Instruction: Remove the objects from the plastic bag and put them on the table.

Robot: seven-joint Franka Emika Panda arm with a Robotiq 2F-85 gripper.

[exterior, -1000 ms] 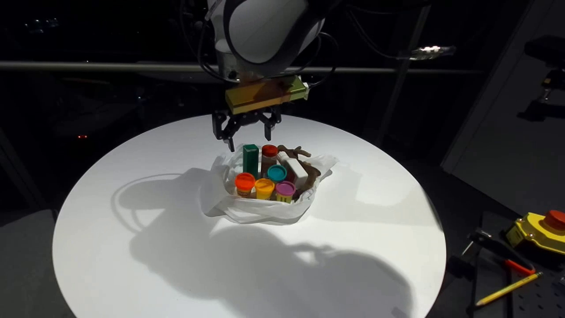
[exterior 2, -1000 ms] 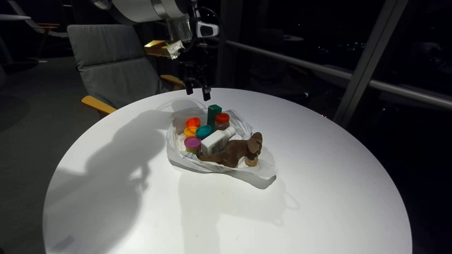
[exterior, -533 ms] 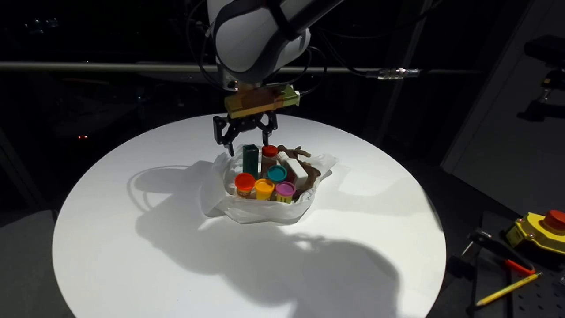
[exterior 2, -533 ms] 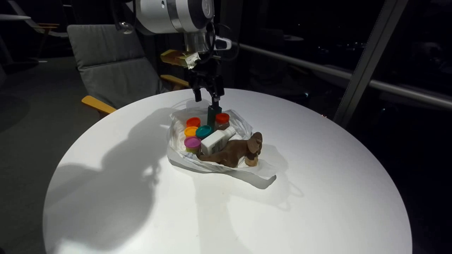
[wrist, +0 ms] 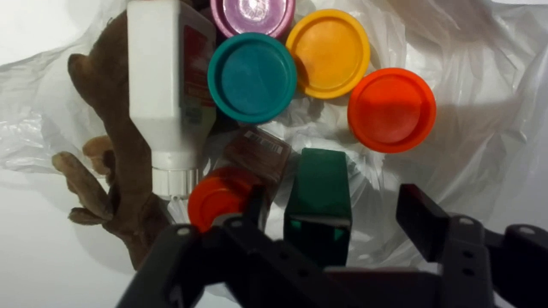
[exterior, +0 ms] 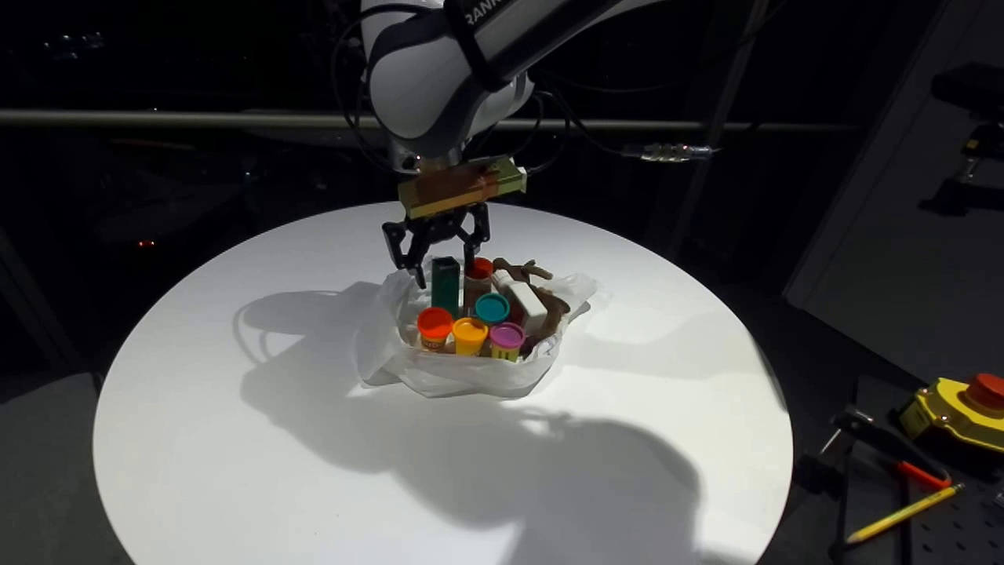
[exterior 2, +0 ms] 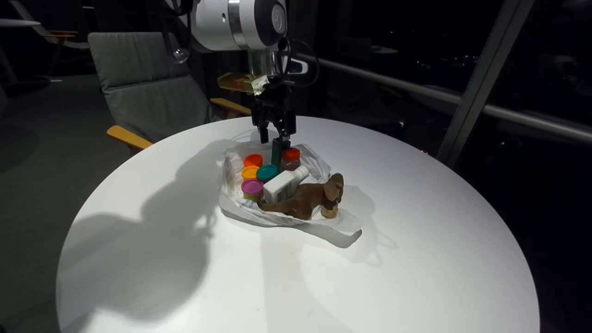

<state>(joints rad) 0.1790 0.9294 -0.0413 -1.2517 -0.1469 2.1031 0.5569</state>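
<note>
Wrist view: jaws stand wide around the green box (wrist: 322, 194), holding nothing, more room past its three o'clock edge. They've come lower.

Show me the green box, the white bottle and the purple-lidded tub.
Green box (wrist: 320, 196), wrist view: on its side face.
White bottle (wrist: 162, 92), wrist view: on its body.
Purple-lidded tub (exterior 2: 252, 188), in an exterior view: on its lid.

Arm (exterior: 420, 86): bent, far in the scene | end effector (exterior: 445, 273): pointing down, jaws standing apart, left and right
</note>
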